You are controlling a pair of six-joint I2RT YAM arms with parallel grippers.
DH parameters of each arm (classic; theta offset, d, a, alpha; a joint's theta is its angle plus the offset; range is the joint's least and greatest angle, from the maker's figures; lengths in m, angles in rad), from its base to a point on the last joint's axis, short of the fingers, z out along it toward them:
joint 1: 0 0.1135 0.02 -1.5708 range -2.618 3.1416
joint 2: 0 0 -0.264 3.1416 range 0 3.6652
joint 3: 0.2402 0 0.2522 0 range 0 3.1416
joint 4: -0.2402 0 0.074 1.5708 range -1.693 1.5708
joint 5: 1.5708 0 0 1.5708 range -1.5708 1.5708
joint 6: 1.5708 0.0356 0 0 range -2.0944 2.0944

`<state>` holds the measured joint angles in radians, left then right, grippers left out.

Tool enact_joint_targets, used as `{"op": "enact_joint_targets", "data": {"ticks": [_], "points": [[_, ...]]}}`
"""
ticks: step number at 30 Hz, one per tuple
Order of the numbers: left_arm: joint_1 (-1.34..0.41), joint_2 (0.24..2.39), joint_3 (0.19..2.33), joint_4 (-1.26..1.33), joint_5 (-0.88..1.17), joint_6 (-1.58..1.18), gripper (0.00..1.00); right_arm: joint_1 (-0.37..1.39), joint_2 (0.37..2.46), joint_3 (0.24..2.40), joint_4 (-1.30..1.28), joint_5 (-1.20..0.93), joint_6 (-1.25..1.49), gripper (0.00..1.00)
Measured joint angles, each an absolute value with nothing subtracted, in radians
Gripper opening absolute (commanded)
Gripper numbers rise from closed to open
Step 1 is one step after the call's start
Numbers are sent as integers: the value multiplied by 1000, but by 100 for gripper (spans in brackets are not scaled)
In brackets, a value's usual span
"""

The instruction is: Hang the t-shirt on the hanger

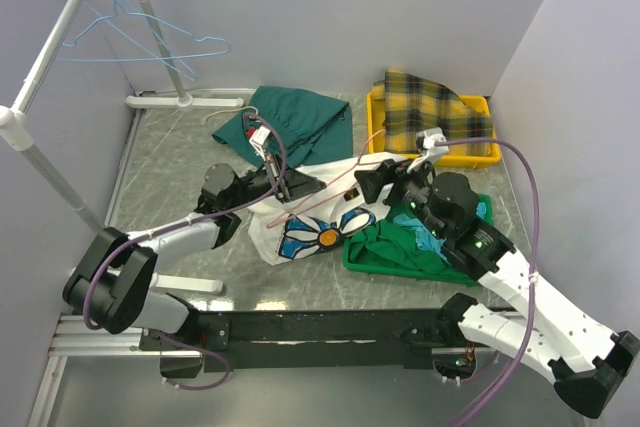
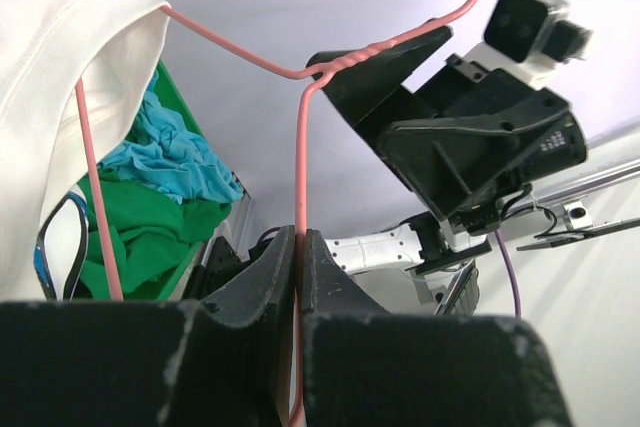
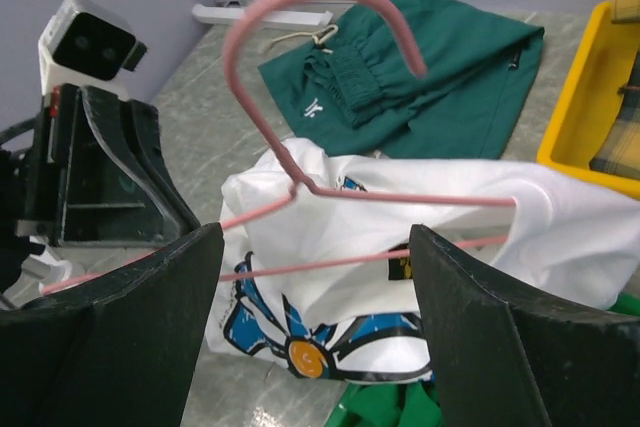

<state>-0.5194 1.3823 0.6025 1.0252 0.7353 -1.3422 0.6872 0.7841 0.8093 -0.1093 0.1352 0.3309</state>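
One hanger (image 2: 298,167) shoulder is hidden inside the t-shirt (image 3: 560,237), bunched over the grey marbled desk (image 1: 170,177) between pale lilac walls (image 1: 350,7). Left claw (image 2: 298,247) pinches the hanger wire just beside the t-shirt; right claw (image 3: 315,237) gapes wide above the t-shirt.

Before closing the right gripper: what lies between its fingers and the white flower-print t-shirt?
Only the thin pink-red wire hanger, one shoulder inside the t-shirt; the right wrist view shows it.

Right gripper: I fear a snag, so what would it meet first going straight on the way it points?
Most likely the lower wire of the hanger, crossing just ahead of the right gripper, then the t-shirt draped on it; depth is unclear.
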Motion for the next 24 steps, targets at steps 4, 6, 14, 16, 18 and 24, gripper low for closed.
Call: {"op": "enact_joint_targets", "data": {"ticks": [4,6,14,16,18,24], "points": [[-550,1432,638,1007,727,-1335,1,687,835,825,-82,140,315,82],[-567,1454,655,995,721,-1327,1,687,858,825,-73,143,311,78],[-618,1489,682,967,698,-1319,1,687,936,825,-26,209,300,42],[-625,1492,686,962,693,-1317,1,687,953,824,-7,233,298,29],[-631,1493,688,958,689,-1312,1,683,957,813,14,263,298,14],[-641,1495,698,910,678,-1275,47,681,956,776,44,324,293,0]]}}
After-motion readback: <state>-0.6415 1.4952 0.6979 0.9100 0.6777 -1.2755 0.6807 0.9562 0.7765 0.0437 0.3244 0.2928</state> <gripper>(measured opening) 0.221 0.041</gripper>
